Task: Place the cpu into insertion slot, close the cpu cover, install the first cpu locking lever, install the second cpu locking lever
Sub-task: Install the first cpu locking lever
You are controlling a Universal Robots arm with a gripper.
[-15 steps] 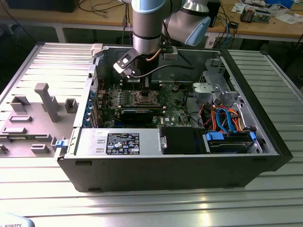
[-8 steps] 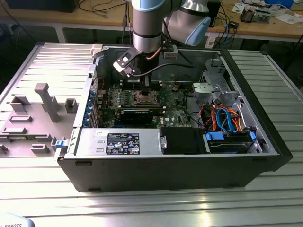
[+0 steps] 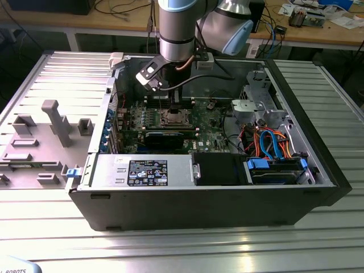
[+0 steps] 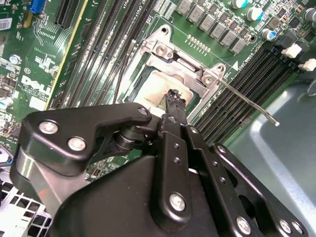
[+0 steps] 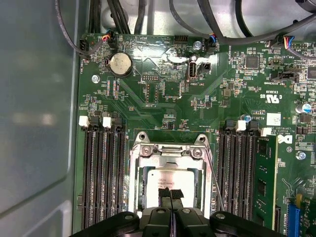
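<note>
Tool rack (image 3: 51, 122): grey holders on the ribbed worktop (image 3: 182, 244), at the exterior view's left, well apart from the work

Case (image 3: 205, 196): open computer case in the middle of the worktop; green board (image 3: 213, 128) lies flat along its floor

Cover (image 5: 168, 153): silvery frame lies down flat around the chip; chip shows through its cut-out in both wrist views

Chip (image 5: 165, 180): seated in the socket near the board's middle; first step looks done, cover looks shut too

Claw (image 5: 171, 193): pinched narrow, tips together, empty; tips sit on or just above the chip's near edge, contact unclear

Lever (image 4: 247, 102): thin wire rod standing out from the socket's corner, seemingly not latched

Step in hand: the first locking lever, by my reading; it calls for pressing the rod down and hooking it under its catch
</note>
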